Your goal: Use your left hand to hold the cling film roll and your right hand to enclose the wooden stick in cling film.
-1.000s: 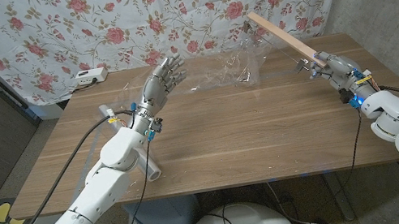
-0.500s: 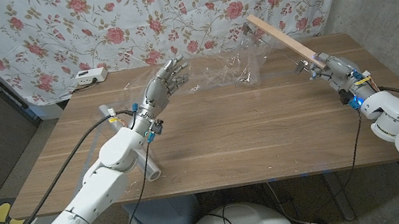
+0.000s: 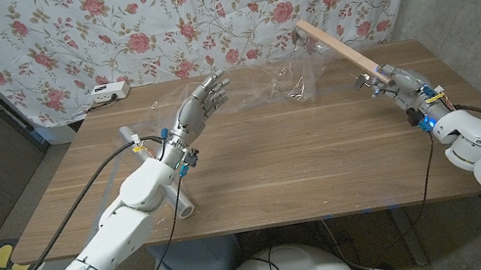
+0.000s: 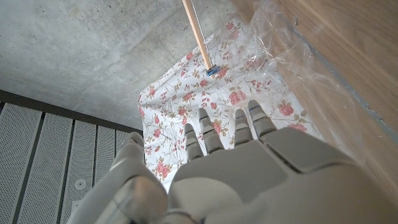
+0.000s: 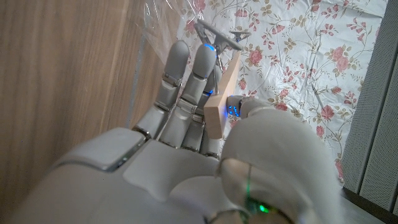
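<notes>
Two hands work above the wooden table point(image 3: 258, 177): nearest, the right hand point(image 3: 398, 84) grips the wooden stick point(image 3: 336, 44) by its lower end; the left hand point(image 3: 200, 100), fingers spread, holds nothing. Farther back, crumpled cling film point(image 3: 286, 82) trails from the stick's far end. The film likely clings and tears, best pinched at an edge; the stick looks rigid. The film's outline is hard to trace, and I can make out no roll.
</notes>
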`<act>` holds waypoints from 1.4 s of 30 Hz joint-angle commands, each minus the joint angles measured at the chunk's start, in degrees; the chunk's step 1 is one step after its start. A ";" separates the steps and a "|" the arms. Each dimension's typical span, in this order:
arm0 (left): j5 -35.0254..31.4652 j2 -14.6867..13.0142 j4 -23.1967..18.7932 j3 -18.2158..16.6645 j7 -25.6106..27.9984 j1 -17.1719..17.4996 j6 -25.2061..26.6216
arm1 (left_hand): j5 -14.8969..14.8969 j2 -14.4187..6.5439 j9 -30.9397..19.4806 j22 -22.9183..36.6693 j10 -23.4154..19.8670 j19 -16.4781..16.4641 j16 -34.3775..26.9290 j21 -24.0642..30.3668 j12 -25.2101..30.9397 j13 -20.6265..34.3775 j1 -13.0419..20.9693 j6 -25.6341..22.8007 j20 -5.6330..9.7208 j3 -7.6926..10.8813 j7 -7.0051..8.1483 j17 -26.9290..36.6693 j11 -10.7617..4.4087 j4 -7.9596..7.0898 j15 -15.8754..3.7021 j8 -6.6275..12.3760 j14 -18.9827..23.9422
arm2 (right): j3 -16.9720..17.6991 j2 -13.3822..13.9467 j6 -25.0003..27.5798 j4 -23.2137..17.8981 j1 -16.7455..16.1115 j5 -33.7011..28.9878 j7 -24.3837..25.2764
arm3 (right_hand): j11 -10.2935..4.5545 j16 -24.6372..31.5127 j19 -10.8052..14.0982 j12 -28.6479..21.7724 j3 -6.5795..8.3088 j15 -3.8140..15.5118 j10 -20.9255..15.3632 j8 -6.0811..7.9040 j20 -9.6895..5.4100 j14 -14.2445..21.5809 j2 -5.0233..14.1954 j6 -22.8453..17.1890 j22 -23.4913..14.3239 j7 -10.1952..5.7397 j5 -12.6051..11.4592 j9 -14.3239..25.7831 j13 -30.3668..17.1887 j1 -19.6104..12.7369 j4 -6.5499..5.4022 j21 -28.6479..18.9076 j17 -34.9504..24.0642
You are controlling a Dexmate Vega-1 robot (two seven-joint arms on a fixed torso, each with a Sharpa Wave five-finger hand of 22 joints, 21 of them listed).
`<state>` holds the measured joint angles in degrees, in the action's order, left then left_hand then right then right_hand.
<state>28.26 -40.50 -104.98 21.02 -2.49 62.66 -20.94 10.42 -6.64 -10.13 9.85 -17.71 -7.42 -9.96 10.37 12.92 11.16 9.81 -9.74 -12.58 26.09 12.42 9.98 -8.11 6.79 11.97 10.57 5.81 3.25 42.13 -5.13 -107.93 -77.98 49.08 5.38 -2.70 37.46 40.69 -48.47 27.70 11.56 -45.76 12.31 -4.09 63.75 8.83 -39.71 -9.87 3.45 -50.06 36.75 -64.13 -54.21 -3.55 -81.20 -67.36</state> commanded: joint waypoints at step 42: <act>-8.03 1.21 -5.76 -4.94 8.97 11.51 -6.53 | 0.59 -0.57 0.02 0.31 6.31 9.74 -0.72 0.51 -1.15 -0.17 -2.49 -1.63 -0.12 4.87 0.35 -0.04 -3.91 -0.87 -0.02 -0.07 -10.24 | -3.50 2.31 3.43 1.72 3.33 0.45 0.66 | -4.34 -0.69 1.41 0.52 17.14 1.15 -6.35 0.38 -3.60 1.54 0.88 -7.85 0.03 -6.69 -0.04 0.15 -3.69 1.09 9.97 0.08 0.70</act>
<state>20.07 -39.55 -109.83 17.05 6.20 72.05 -25.71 10.41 -7.23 -10.14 10.02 -11.17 2.17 -10.20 10.42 11.49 10.92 7.83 -10.89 -12.58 30.13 12.68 9.87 -11.78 5.94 11.87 10.37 -4.94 0.29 44.00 -2.35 -106.48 -75.30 49.35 5.97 -2.70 36.79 41.63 -47.80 28.48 11.76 -47.00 12.53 -4.21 64.74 8.83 -40.55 -9.75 3.30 -49.85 36.75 -65.05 -53.27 -2.77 -81.20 -66.56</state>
